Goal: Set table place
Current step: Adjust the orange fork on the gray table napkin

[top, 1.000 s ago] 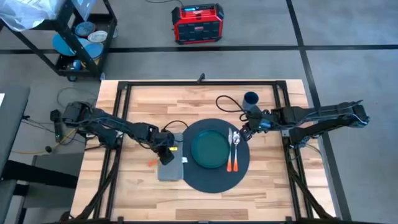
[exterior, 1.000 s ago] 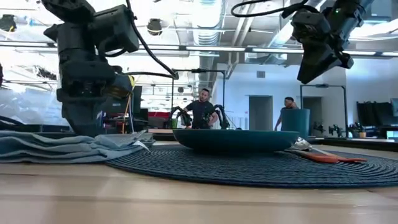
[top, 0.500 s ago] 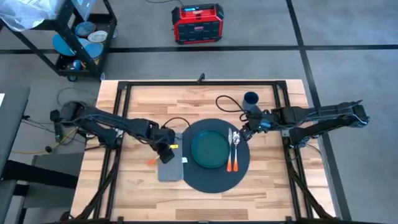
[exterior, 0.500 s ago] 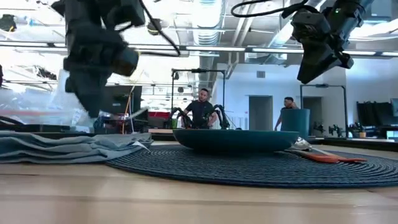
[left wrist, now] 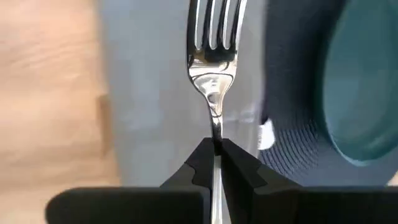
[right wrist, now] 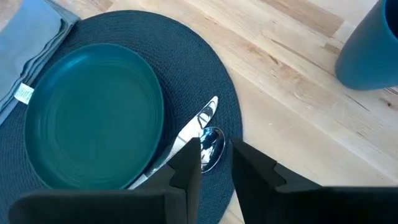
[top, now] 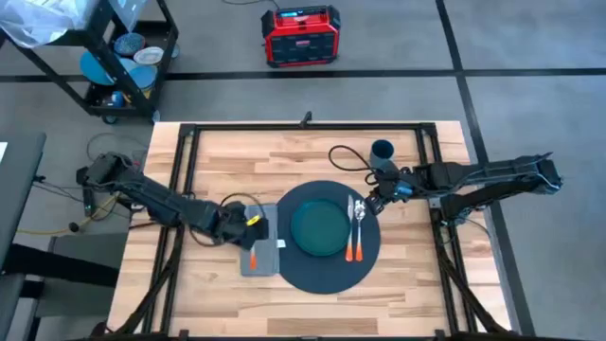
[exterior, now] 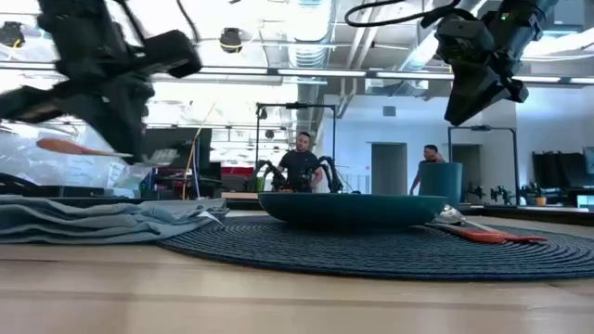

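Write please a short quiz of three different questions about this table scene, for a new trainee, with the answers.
1. True or false: the left claw is shut on a fork.
2. What lies under the green plate? A) napkin B) mat C) bare wood
3. Which utensils lie to the right of the plate on the mat?

Key: 1 true. 2 B. 3 knife and spoon, below the empty right claw.

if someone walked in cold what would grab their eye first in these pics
Probably the fork pinched in the left claw, hanging above the grey napkin just left of the place. Next, the dark green plate in the middle of that mat, with a knife and spoon lying along its right side. The right claw hovers open over the mat's right edge, near a blue cup.
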Action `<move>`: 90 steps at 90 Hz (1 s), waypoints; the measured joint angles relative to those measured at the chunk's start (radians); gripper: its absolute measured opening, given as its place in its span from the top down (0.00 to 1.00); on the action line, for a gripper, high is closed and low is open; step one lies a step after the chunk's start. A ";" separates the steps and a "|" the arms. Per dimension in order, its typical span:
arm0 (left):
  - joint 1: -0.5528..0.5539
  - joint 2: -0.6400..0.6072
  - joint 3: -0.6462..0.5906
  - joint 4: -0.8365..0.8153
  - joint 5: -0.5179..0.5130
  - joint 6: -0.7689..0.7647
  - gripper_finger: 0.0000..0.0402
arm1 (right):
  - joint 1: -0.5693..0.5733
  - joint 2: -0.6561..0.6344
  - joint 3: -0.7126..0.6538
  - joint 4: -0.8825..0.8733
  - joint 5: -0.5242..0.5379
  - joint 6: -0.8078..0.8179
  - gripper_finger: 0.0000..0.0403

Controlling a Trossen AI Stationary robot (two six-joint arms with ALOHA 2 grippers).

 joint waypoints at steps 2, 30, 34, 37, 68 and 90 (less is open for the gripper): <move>0.000 0.000 0.000 0.005 -0.007 -0.004 1.00 | 0.000 0.000 0.000 0.000 0.000 -0.005 0.82; 0.055 0.071 0.002 0.084 -0.022 0.104 1.00 | 0.000 0.000 0.001 -0.001 -0.013 -0.036 0.82; 0.061 0.080 0.002 0.107 -0.014 0.128 1.00 | 0.002 0.000 0.001 -0.001 -0.018 -0.036 0.82; 0.067 0.086 0.002 0.120 0.004 0.154 1.00 | 0.002 0.000 0.001 -0.002 -0.021 -0.036 0.82; 0.119 0.098 -0.006 0.139 0.071 0.227 0.97 | 0.001 0.000 0.001 -0.001 -0.022 -0.036 0.82; 0.132 0.098 -0.005 0.148 0.082 0.255 0.94 | 0.001 0.000 0.001 -0.001 -0.023 -0.047 0.82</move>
